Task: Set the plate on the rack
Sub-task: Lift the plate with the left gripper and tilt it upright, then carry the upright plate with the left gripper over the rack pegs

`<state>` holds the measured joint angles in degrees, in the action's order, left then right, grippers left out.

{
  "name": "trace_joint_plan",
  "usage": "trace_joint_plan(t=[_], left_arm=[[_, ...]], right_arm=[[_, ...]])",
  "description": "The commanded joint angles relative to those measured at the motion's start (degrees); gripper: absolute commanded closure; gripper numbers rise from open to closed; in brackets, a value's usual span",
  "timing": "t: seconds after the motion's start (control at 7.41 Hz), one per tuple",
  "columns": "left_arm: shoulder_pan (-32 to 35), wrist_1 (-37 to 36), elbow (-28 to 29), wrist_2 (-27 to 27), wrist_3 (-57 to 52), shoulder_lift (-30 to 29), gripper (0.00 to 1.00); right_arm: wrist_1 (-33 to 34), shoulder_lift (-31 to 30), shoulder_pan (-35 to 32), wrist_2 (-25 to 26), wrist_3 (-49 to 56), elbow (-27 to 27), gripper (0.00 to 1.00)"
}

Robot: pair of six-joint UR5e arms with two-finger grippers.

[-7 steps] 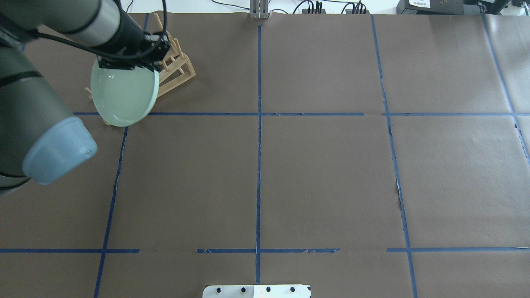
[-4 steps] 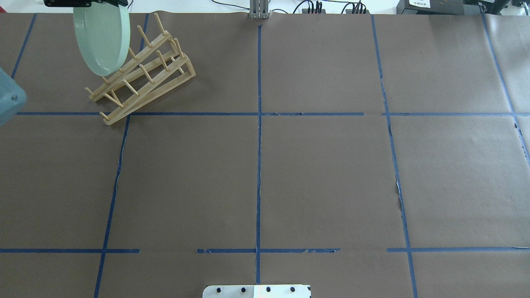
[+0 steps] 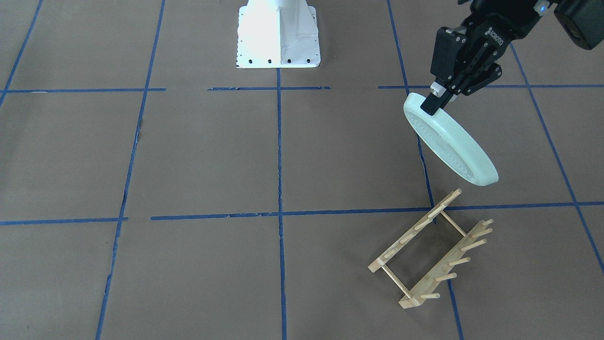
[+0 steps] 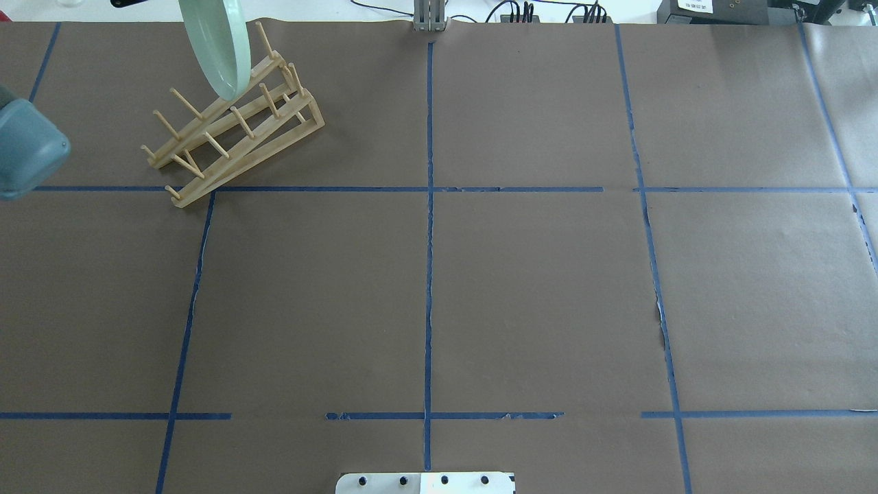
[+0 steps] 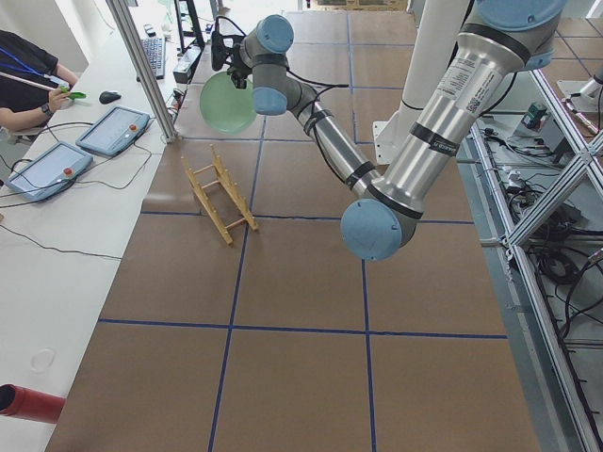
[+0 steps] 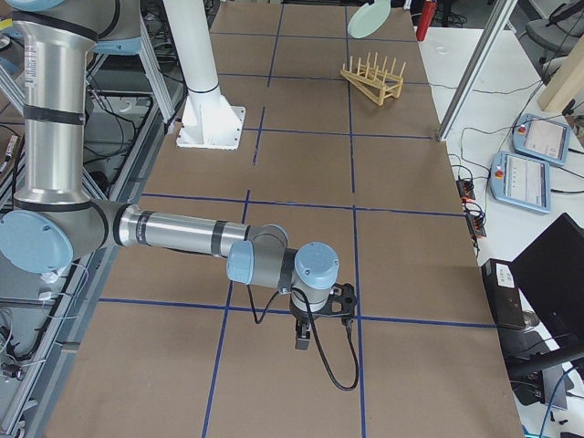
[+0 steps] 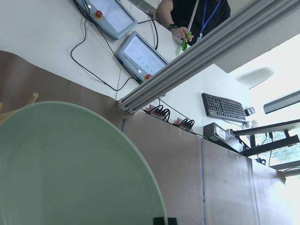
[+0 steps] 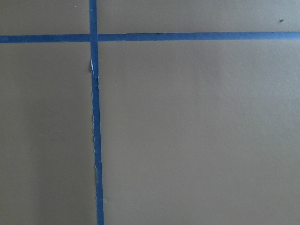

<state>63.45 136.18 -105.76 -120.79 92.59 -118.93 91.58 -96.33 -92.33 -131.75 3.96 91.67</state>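
Note:
The pale mint-green plate (image 3: 450,139) hangs tilted on edge in the air above the wooden rack (image 3: 432,250), apart from it. My left gripper (image 3: 433,101) is shut on the plate's upper rim. In the overhead view the plate (image 4: 216,44) shows nearly edge-on over the far end of the rack (image 4: 233,123). The plate fills the lower left of the left wrist view (image 7: 70,164). The rack stands on the brown paper with its pegs empty. My right gripper (image 6: 306,333) hangs low over the table far from the rack; it is open.
The left arm's wrist (image 4: 27,147) juts in at the overhead view's left edge. The robot's base plate (image 3: 278,38) is at the middle of the table's edge. An aluminium post (image 4: 429,17) stands at the far edge. Tablets (image 5: 113,130) and an operator are beyond the table.
The left arm has lifted the plate higher, turned it more on edge and carried it right, over the rack's far end. The rack has not moved.

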Motion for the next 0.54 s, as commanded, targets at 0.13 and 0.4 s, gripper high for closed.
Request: trace_joint_plan(t=[0.13, 0.4], left_arm=[[0.2, 31.4, 17.1, 5.9, 12.5, 0.2, 1.0], [-0.2, 39.2, 23.0, 11.0, 13.7, -0.2, 1.0]], right_arm=[[0.0, 0.0, 0.0, 0.0, 0.0, 0.0, 0.0], [0.0, 0.0, 0.0, 0.0, 0.0, 0.0, 0.0]])
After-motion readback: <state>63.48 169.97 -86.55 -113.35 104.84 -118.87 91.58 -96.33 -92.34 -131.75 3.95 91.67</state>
